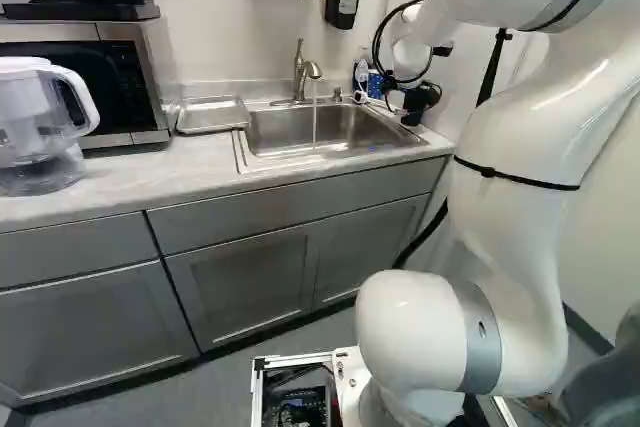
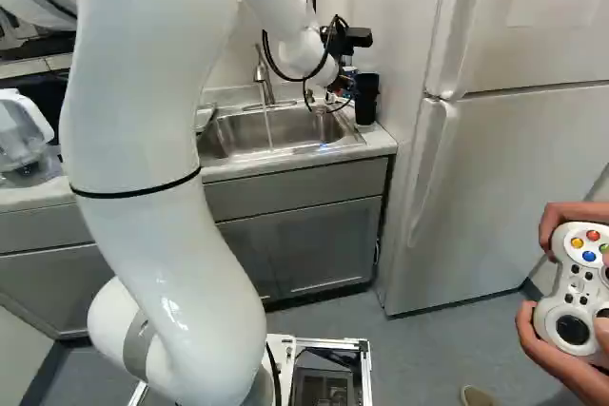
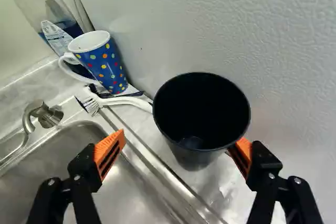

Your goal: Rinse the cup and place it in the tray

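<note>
Wrist view: gripper (image 3: 179, 142) jaws wide, ungripped cup (image 3: 202, 109) upright just right of centre. Grasping, rinsing under the running tap (image 1: 302, 77), and placing in the tray (image 1: 212, 115), at the sink's (image 1: 270, 134) 9 o'clock, apparently remain.

White UFACTORY 850 arm (image 1: 515, 167), standing on its lowest joint (image 1: 405, 405) and bending forward; the wrist (image 2: 309, 56) is angling downward. The two-finger gripper (image 2: 340, 92) is gaping, its orange pads (image 3: 110, 153) facing one another well apart.

This is a kitchen: sink (image 1: 345, 127), microwave (image 1: 118, 72), fridge (image 2: 514, 168).
</note>
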{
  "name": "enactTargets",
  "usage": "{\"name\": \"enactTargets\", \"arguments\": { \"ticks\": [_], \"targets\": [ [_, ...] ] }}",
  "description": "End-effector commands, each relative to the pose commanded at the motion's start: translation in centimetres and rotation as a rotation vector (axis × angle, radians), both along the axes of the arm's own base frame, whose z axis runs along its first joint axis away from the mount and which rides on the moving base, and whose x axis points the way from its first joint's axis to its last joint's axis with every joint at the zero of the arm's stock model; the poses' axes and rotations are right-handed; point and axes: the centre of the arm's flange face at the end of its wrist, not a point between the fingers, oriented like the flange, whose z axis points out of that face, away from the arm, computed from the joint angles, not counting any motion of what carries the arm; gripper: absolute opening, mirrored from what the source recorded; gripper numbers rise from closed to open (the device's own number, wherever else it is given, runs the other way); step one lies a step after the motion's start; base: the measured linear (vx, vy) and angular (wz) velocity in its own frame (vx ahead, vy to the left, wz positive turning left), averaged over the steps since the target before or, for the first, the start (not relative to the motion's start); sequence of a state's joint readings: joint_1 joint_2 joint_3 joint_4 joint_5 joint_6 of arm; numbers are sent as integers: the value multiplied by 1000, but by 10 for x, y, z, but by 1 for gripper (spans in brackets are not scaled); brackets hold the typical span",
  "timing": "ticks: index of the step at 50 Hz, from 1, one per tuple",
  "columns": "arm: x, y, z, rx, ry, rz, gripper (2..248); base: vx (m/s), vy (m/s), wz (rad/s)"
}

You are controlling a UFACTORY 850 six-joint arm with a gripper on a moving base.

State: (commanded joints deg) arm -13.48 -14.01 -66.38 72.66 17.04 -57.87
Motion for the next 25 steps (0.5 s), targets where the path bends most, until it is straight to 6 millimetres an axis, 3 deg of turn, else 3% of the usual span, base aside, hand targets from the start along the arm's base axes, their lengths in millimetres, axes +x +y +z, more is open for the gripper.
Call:
{"name": "enactTargets", "arguments": {
  "ticks": [25],
  "targets": [
    [-2, 17, 0, 0, 2, 27, 247, 0, 0, 0]
  ]
}}
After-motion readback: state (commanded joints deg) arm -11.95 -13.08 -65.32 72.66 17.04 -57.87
